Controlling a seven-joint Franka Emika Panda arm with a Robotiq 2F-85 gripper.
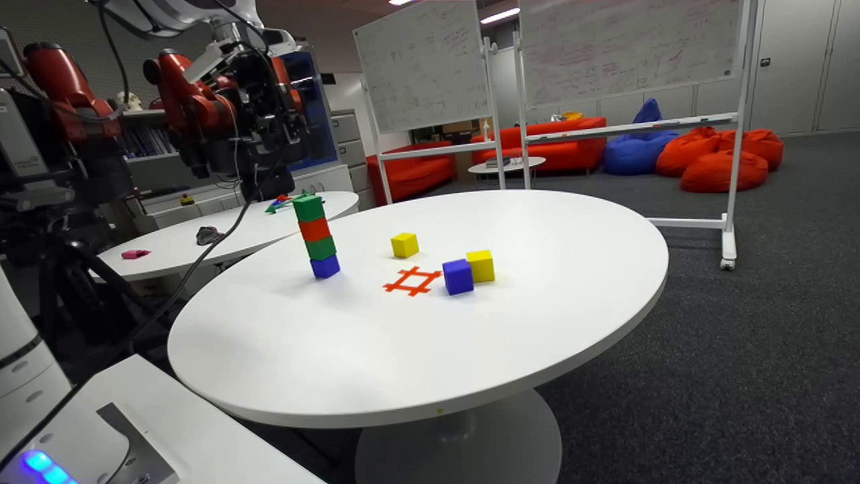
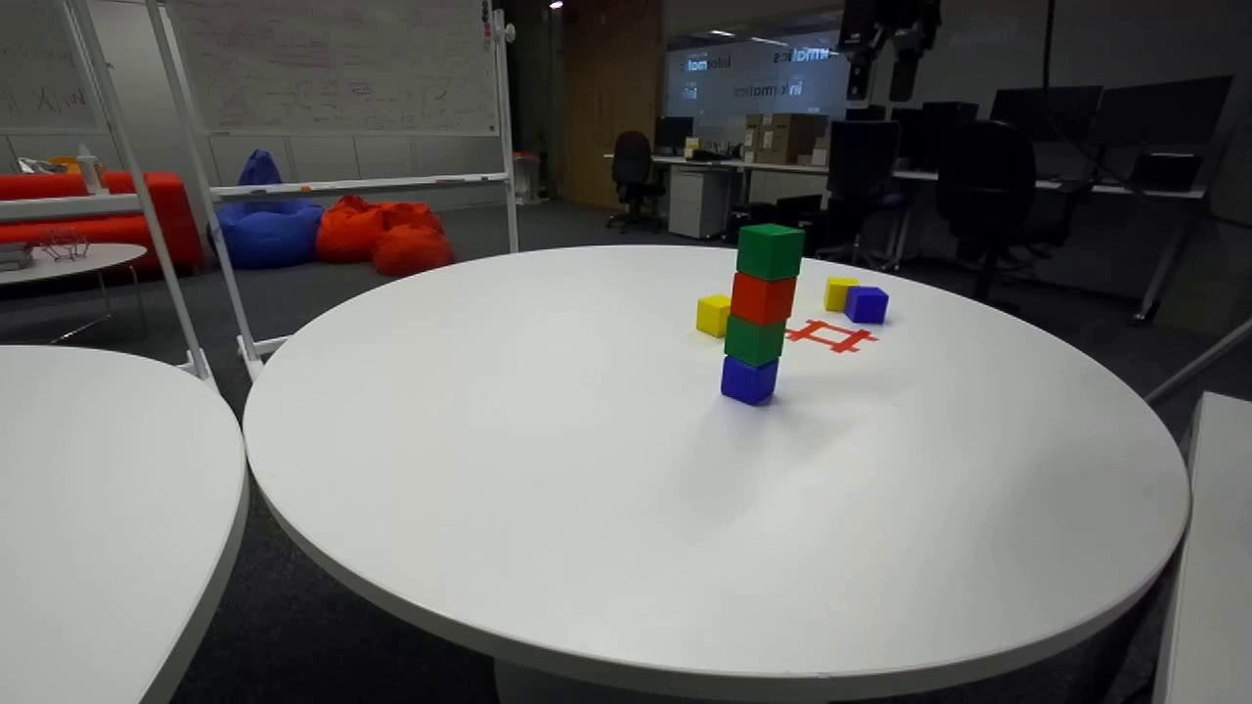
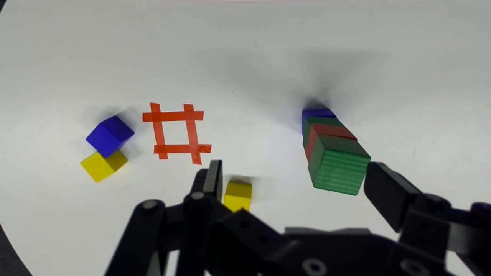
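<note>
My gripper hangs high above the round white table with its fingers spread and nothing held. In the wrist view, the black gripper looks down, and a stack shows between its jaws, well below them. That stack stands upright: a blue cube at the bottom, then a green cube, a red cube and a green top cube. A lone yellow cube is partly hidden by the left finger. Farther off, a blue cube and a yellow cube sit together, seemingly touching.
Red tape marks a small square on the round table, between the stack and the blue-yellow pair. A second white table adjoins it, bearing other objects in an exterior view. A red-armed robot and whiteboards stand behind.
</note>
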